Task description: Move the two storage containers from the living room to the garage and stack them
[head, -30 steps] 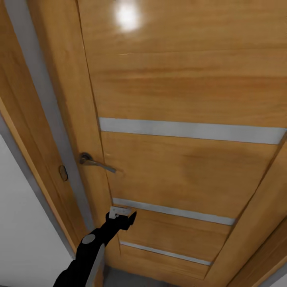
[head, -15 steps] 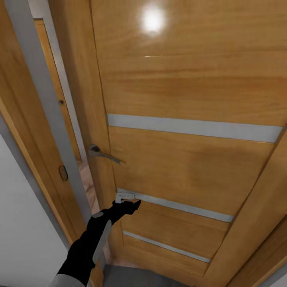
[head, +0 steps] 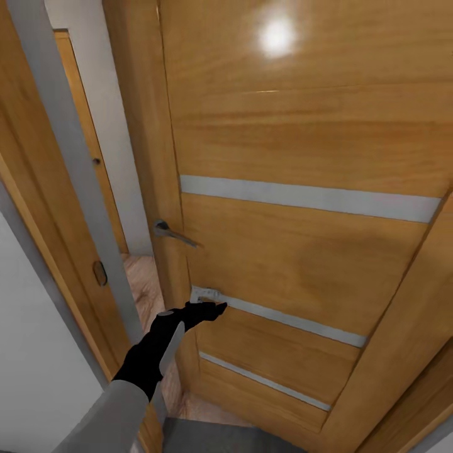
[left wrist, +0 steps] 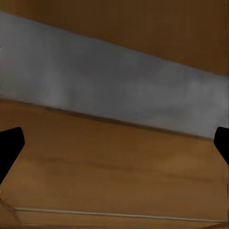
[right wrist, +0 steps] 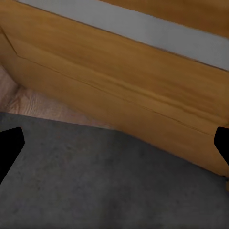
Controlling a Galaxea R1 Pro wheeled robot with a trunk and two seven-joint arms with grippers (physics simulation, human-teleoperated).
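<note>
A wooden door (head: 302,157) with three pale grey horizontal bands takes up most of the head view, standing ajar from its frame (head: 60,163) at 9 o'clock. A bright round glare sits on the upper panel toward 12 o'clock. A metal lever handle (head: 173,233) juts from the door's free edge just left of centre.

The left arm reaches up from 7 o'clock, and the left gripper (head: 207,308) is pressed against the door at the near end of the middle grey band (head: 283,318), below the handle. In the left wrist view its two dark fingers (left wrist: 9,148) stand wide apart at the picture's edges, released, with nothing between them but the door's wood and a grey band close ahead.

Through the gap between door and frame, toward 10 o'clock, a pale wall (head: 116,126) and a second wooden door (head: 82,113) show, with a strip of light wood plank floor (head: 146,286) below them. A metal strike plate (head: 99,272) is set in the frame at 8 o'clock.

In the right wrist view the right gripper (right wrist: 114,143) hangs with its fingers (right wrist: 10,143) spread, holding nothing, over dark grey concrete floor (right wrist: 95,181) at the foot of the door, where a patch of plank floor begins. The storage containers are not to be placed from these pictures.
</note>
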